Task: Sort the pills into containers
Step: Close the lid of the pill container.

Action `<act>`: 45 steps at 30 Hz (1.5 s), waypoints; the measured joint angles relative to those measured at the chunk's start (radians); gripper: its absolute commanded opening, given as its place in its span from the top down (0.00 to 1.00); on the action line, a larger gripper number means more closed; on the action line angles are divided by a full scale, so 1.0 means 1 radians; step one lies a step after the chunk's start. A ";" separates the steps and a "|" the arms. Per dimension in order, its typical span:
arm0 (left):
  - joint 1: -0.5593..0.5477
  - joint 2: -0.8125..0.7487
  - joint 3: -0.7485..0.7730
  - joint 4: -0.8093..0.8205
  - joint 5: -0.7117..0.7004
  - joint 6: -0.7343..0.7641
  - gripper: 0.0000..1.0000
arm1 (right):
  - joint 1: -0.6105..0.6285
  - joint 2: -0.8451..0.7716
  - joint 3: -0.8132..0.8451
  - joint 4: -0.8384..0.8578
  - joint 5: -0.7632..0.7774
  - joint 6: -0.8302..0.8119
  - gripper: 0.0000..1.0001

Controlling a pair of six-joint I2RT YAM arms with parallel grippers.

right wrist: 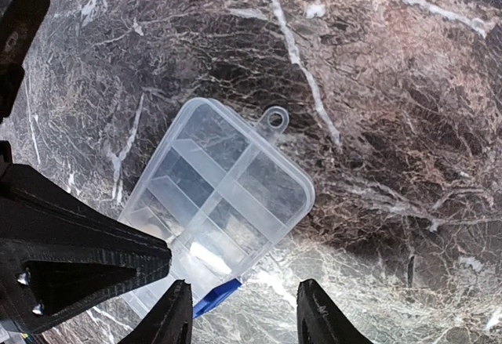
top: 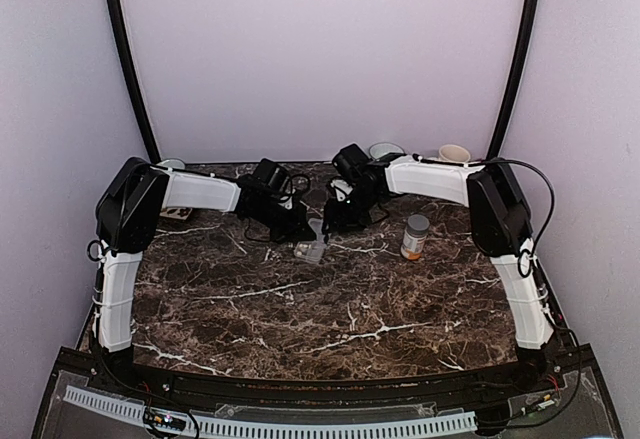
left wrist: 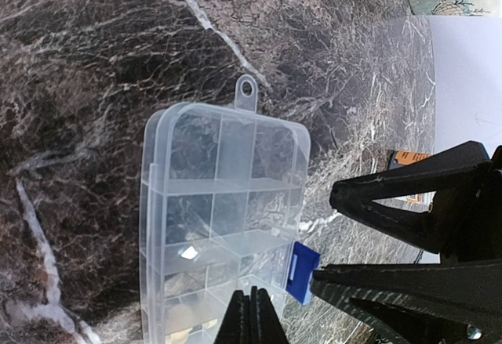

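The clear box [left wrist: 223,203], lying at the middle of the counter [top: 300,309] with a pale pill [left wrist: 188,252] in one compartment, was judged light, stiff and slippery, best held by its rim near the blue latch [right wrist: 218,297]; the left pincer [left wrist: 251,301] was closed tight, the right pincer [right wrist: 243,285] half spread.

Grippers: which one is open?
The right gripper; its fingers stand apart near the box's blue latch. The left gripper is pinched shut.
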 measured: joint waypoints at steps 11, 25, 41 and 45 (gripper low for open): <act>0.000 0.001 0.000 0.001 0.000 0.000 1.00 | 0.001 0.014 0.024 -0.025 0.001 0.000 0.53; 0.000 0.002 0.000 0.002 0.000 -0.001 1.00 | 0.001 0.002 -0.018 0.012 0.008 0.000 0.53; 0.000 0.002 0.000 0.002 0.000 -0.001 1.00 | 0.001 -0.043 -0.121 0.015 0.047 -0.001 0.53; 0.000 0.002 0.001 0.002 0.000 -0.001 1.00 | 0.001 -0.043 -0.128 0.005 0.051 0.000 0.53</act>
